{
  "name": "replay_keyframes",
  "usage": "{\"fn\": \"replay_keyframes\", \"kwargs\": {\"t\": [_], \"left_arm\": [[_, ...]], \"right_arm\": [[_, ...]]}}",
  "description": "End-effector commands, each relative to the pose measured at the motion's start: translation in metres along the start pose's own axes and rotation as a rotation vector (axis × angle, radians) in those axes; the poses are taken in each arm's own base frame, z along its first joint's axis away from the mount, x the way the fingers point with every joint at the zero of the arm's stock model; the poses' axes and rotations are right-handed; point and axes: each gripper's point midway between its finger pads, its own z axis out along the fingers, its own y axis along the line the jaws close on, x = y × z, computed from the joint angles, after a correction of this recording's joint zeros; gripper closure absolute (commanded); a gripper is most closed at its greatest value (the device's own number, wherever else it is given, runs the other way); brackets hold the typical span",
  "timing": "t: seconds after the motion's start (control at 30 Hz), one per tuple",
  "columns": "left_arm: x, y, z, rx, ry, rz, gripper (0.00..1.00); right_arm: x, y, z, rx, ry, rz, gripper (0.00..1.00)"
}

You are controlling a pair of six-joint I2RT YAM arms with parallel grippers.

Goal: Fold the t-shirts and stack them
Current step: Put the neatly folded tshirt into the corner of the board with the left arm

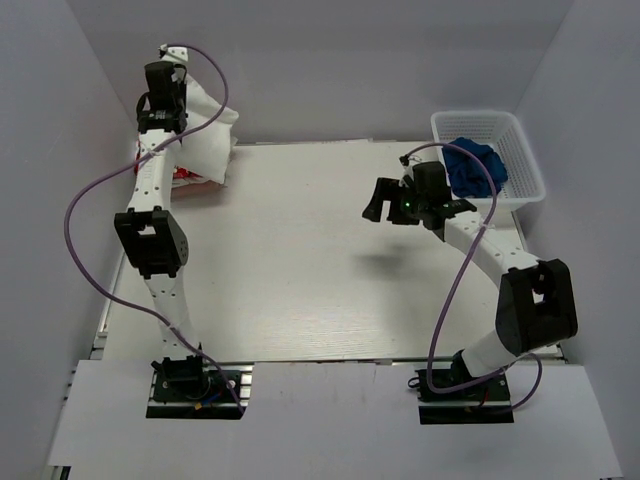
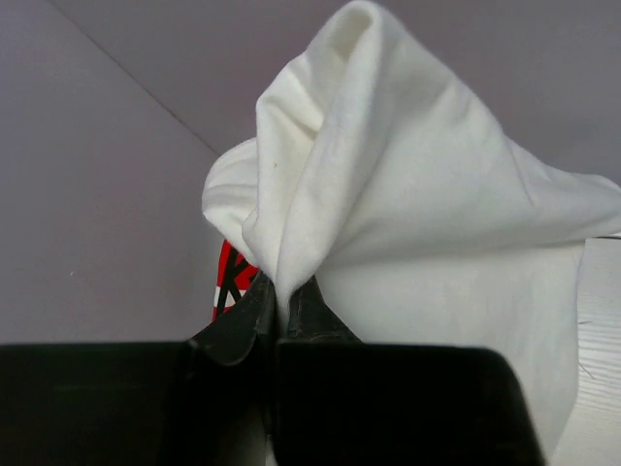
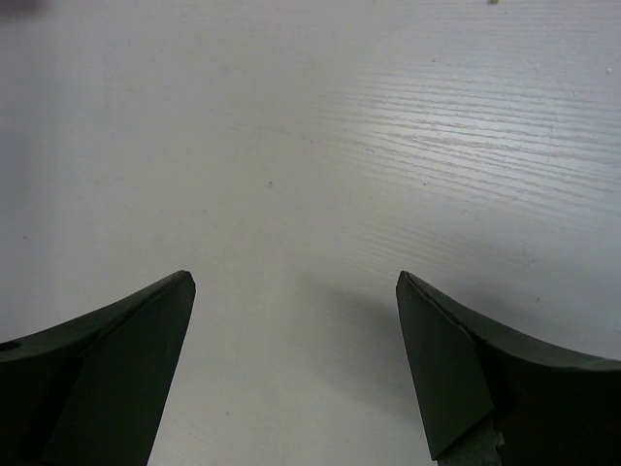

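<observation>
At the table's [image 1: 300,260] far left corner, the left gripper [image 2: 281,291] pinches a bunched fold of the plain white t-shirt [image 2: 388,194], lifting it. The red-and-black printed t-shirt [image 2: 227,282] peeks out beneath. The right gripper [image 3: 294,277] hangs spread wide over bare tabletop, holding nothing. The white shirt probably needs carrying to the open middle, where the 2nd claw can catch a hanging edge.

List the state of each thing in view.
plain white shirt: bunched, lifted by a pinched fold.
printed shirt: mostly hidden behind the plain white shirt.
left gripper: shut on the plain white shirt.
right gripper: open, empty, over the table.
basket: holds blue cloth.
</observation>
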Motion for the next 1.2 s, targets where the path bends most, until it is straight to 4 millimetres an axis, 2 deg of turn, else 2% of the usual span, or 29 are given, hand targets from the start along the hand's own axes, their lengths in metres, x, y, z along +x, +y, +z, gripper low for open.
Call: {"fn": "replay_keyframes", "kwargs": {"t": [0.0, 0.1, 0.17, 0.23, 0.27, 0.3, 0.33, 0.4, 0.43, 0.5, 0.57, 0.6, 0.63, 0.67, 0.7, 0.73, 0.8, 0.83, 0.87, 0.9, 0.93, 1.0, 1.07, 1.1, 1.17], "left_arm": [[-0.032, 0.018, 0.0, 0.0, -0.123, -0.078, 1.0], [-0.022, 0.023, 0.007, -0.005, -0.107, -0.141, 1.0], [-0.005, 0.019, 0.02, -0.025, -0.068, -0.159, 1.0], [0.012, 0.028, 0.03, -0.081, -0.036, -0.181, 1.0], [0.022, 0.025, 0.038, -0.093, -0.022, -0.192, 1.0], [0.03, 0.033, 0.045, -0.116, -0.015, -0.205, 1.0], [0.031, 0.033, 0.045, -0.116, -0.015, -0.205, 1.0], [0.045, 0.03, 0.05, -0.078, -0.005, -0.2, 1.0], [0.035, 0.033, 0.051, -0.09, -0.063, -0.205, 1.0], [0.042, 0.039, 0.05, -0.136, -0.069, -0.211, 1.0], [0.039, 0.049, 0.048, -0.194, -0.096, -0.224, 1.0], [0.049, 0.043, 0.049, -0.219, -0.083, -0.232, 1.0], [0.051, 0.048, 0.048, -0.248, -0.078, -0.247, 1.0], [0.064, 0.049, 0.045, -0.275, -0.05, -0.242, 1.0], [0.063, 0.051, 0.042, -0.28, -0.071, -0.25, 1.0], [0.053, 0.058, 0.038, -0.31, -0.134, -0.275, 1.0], [0.066, 0.061, 0.034, -0.318, -0.127, -0.29, 1.0], [0.055, 0.065, 0.03, -0.328, -0.178, -0.307, 1.0], [0.064, 0.068, 0.03, -0.355, -0.169, -0.267, 1.0], [0.061, 0.074, 0.028, -0.386, -0.18, -0.259, 1.0], [0.068, 0.073, 0.029, -0.427, -0.17, -0.246, 1.0], [0.059, 0.083, 0.024, -0.474, -0.205, -0.242, 1.0], [0.068, 0.08, 0.028, -0.468, -0.176, -0.229, 1.0], [0.063, 0.077, 0.026, -0.466, -0.171, -0.226, 1.0], [0.063, 0.085, 0.026, -0.525, -0.169, -0.242, 1.0]], "right_arm": [[-0.024, 0.015, 0.001, -0.037, -0.048, -0.029, 0.1], [-0.026, 0.015, 0.004, -0.035, -0.039, -0.03, 0.1], [-0.029, 0.018, 0.006, -0.042, -0.052, -0.032, 0.1], [-0.029, 0.018, 0.007, -0.042, -0.052, -0.033, 0.1], [-0.029, 0.017, 0.007, -0.04, -0.051, -0.032, 0.1], [-0.028, 0.017, 0.008, -0.037, -0.049, -0.031, 0.1], [-0.028, 0.015, 0.01, -0.026, -0.05, -0.035, 0.1], [-0.029, 0.015, 0.012, -0.024, -0.045, -0.033, 0.1], [-0.027, 0.014, 0.015, -0.022, -0.036, -0.032, 0.1], [-0.029, 0.017, 0.019, -0.027, -0.032, -0.033, 0.1], [-0.027, 0.015, 0.025, -0.018, -0.016, -0.029, 0.1], [-0.028, 0.014, 0.027, -0.009, -0.017, -0.031, 0.1], [-0.025, 0.012, 0.03, -0.002, -0.004, -0.026, 0.1], [-0.026, 0.013, 0.032, -0.001, -0.004, -0.027, 0.1], [-0.029, 0.015, 0.032, -0.003, -0.006, -0.029, 0.1], [-0.024, 0.012, 0.038, 0.001, 0.013, -0.027, 0.1], [-0.029, 0.016, 0.039, -0.005, 0.005, -0.031, 0.1], [-0.028, 0.015, 0.043, -0.009, 0.015, -0.028, 0.1], [-0.031, 0.019, 0.045, -0.017, 0.01, -0.03, 0.1], [-0.028, 0.018, 0.047, -0.012, 0.028, -0.029, 0.1], [-0.024, 0.017, 0.051, -0.013, 0.041, -0.024, 0.1], [-0.024, 0.02, 0.055, -0.018, 0.049, -0.024, 0.1], [-0.021, 0.019, 0.059, -0.013, 0.069, -0.022, 0.1], [-0.022, 0.02, 0.059, -0.012, 0.068, -0.023, 0.1], [-0.021, 0.02, 0.06, -0.001, 0.067, -0.027, 0.1]]}}
